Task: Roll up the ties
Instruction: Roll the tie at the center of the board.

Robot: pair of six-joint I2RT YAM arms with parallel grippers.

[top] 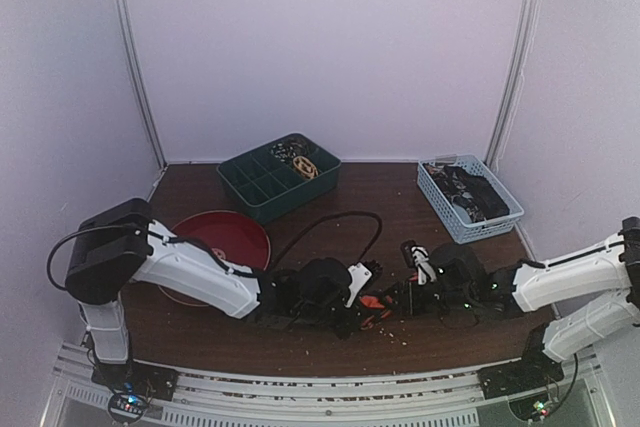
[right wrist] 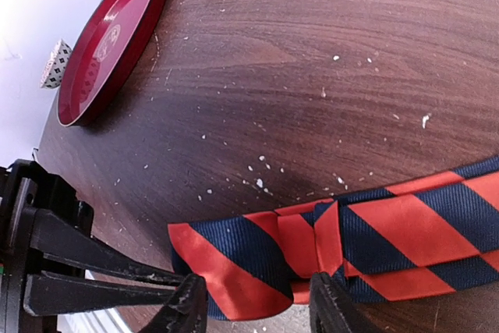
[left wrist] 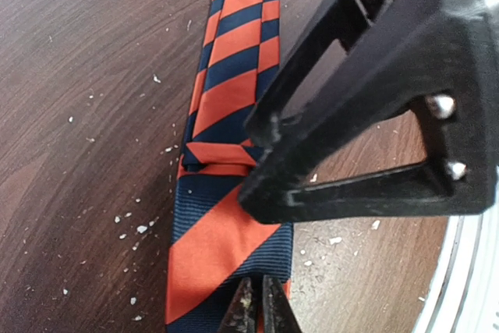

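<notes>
A tie striped orange-red and dark blue lies folded lengthwise on the brown table; it also shows in the top view and the right wrist view. My left gripper is at the tie's wide end, its fingertips pressed together on the fabric. My right gripper is open, one finger on each side of the tie's folded end. It fills the right of the left wrist view. In the top view the two grippers meet over the tie, left gripper and right gripper.
A red plate lies at the left and a green divided tray holding rolled ties at the back. A blue basket with dark ties stands back right. A black cable loops mid-table. White crumbs dot the wood.
</notes>
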